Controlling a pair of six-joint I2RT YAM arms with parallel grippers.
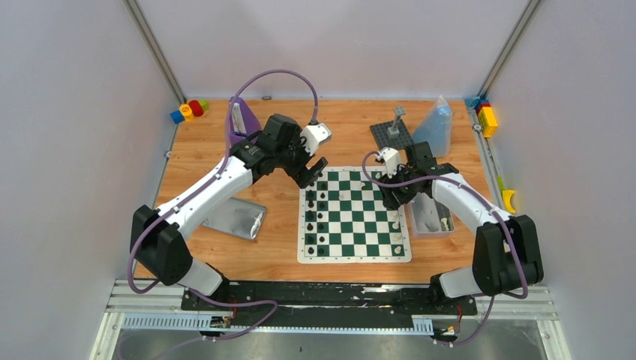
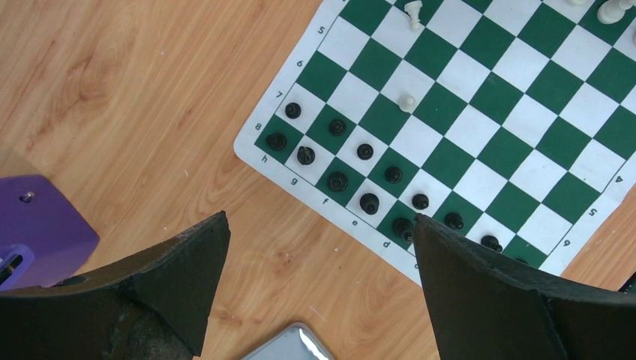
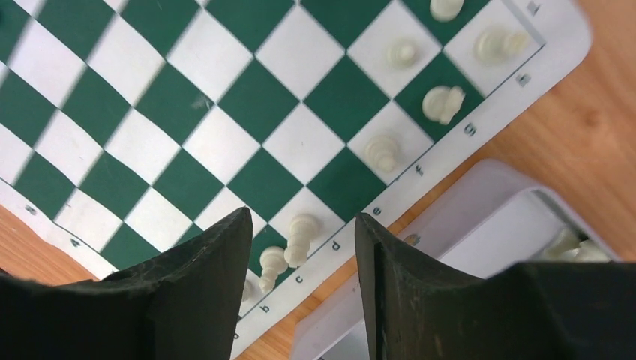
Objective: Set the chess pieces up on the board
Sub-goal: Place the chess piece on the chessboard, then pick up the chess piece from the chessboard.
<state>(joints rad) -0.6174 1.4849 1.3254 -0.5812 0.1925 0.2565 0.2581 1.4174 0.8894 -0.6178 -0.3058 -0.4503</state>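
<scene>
The green and white board lies in the middle of the table. Black chess pieces fill its two left columns, and white chess pieces stand along its right side. My left gripper hovers wide open over the board's far left corner; in its wrist view the left gripper holds nothing, with black pieces in two rows beyond it. My right gripper is open over the board's right edge. A white piece stands free on the edge square between its fingers, beside another white piece.
A tin holding white pieces sits against the board's right edge. A silver tray lies left of the board. A purple box, a studded plate, a blue bag and toy blocks stand at the back.
</scene>
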